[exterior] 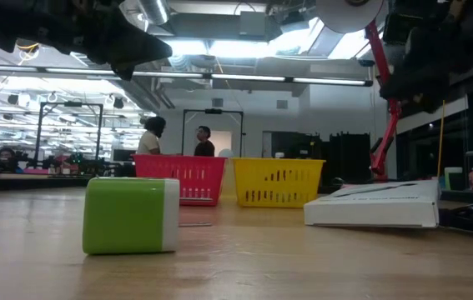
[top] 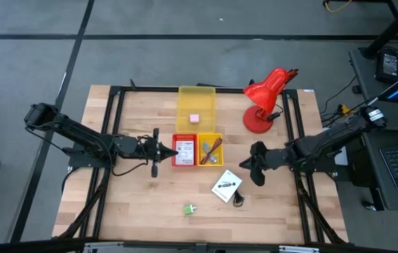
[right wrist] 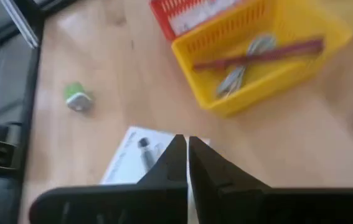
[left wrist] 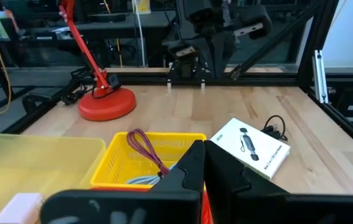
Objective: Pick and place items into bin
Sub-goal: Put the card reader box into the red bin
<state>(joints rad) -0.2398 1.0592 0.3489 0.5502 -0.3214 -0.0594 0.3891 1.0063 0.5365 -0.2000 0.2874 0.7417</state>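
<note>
High view: both arms hover over the wooden desk point(top: 135, 204) with nothing in hand, the left end effector point(top: 173, 149) pinched closed beside the red basket point(top: 184, 150) and the right end effector point(top: 244, 163) equally closed just above a white printed packet point(top: 226, 187). One packet already lies in the red basket, a dark red coiled cable point(right wrist: 260, 54) rests in the yellow basket point(top: 210, 150), and a pink cube point(top: 194, 118) sits in the clear yellow bin point(top: 196, 107). A green block point(top: 189, 209) and a black cable point(top: 239, 198) remain loose near the front edge; the cable touches the packet's corner. A red desk lamp point(top: 262, 98) stands behind. The packet looks the likely next pick: the right fingers would need to spread first, then descend across its narrow side, well clear of the cable, so the flat box does not skid or drag the cord along.
</note>
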